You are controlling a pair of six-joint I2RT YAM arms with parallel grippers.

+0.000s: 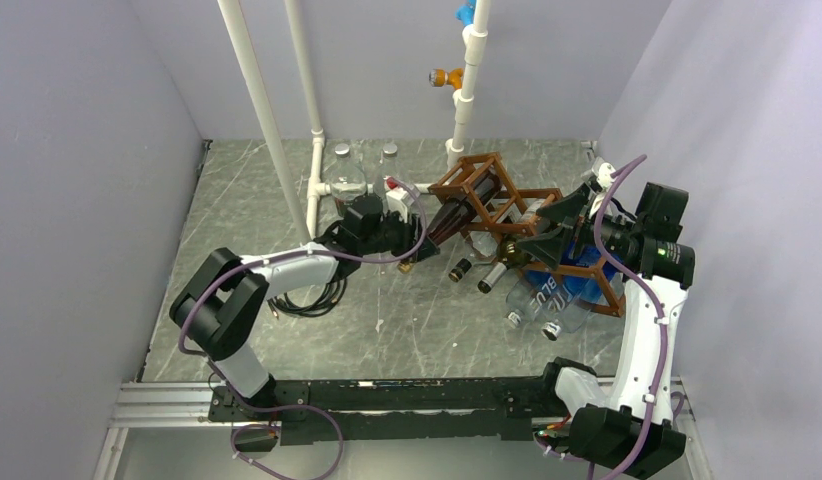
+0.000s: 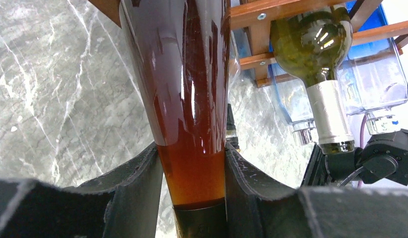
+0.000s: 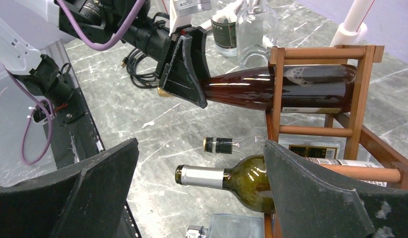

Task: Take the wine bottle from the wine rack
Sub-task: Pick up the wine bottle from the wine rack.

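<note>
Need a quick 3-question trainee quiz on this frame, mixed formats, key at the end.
1. True or false: the left gripper is shut on the neck of the brown bottle, whose body lies in the wine rack.
2. Fill in: in the right wrist view, the green bottle lies ___ the brown bottle.
3. The right gripper is: A) open B) shut on the green bottle C) shut on the wine rack.
Key: 1 true; 2 below; 3 A.

Brown wine bottle (image 3: 251, 90) horizontal in reddish wooden wine rack (image 3: 364, 99).
</note>
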